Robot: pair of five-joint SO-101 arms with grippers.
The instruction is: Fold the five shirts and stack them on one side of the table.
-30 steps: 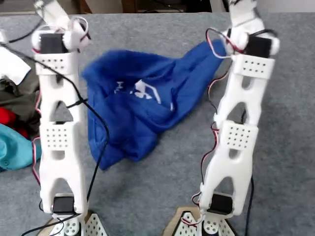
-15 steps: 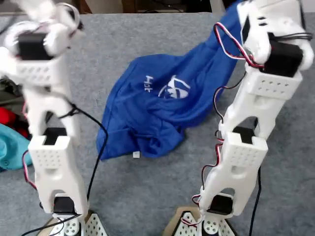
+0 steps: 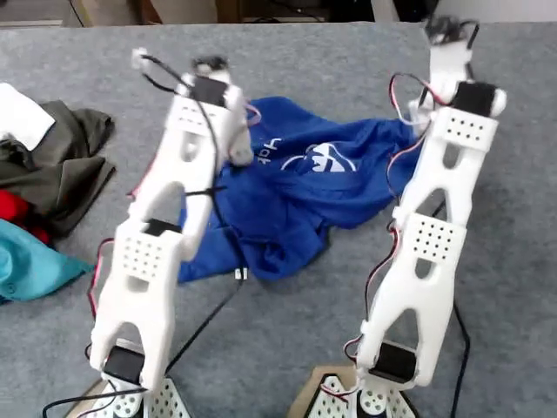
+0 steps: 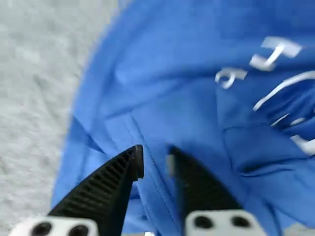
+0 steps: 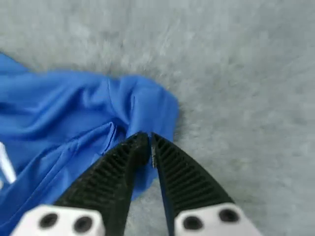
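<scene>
A blue shirt (image 3: 296, 187) with a white logo lies crumpled in the middle of the grey table. My left arm stretches over the shirt's left part, and my left gripper (image 4: 153, 158) hangs open just above the blue cloth near the logo (image 4: 275, 59), with fabric showing between its fingers. My right arm (image 3: 448, 148) stands at the shirt's right end. My right gripper (image 5: 149, 140) is shut on the blue shirt's edge (image 5: 147, 103), where the folds run toward its tips, low over the table.
A pile of other shirts lies at the table's left edge: dark olive (image 3: 65, 165), white (image 3: 22, 113), red (image 3: 13, 209) and teal (image 3: 30, 261). Bare grey table (image 3: 513, 261) stretches to the right and behind the blue shirt.
My right gripper, which had the shirt's right end lifted high, has come down to the table. My left arm has swung in from the left over the shirt, which now lies flatter.
</scene>
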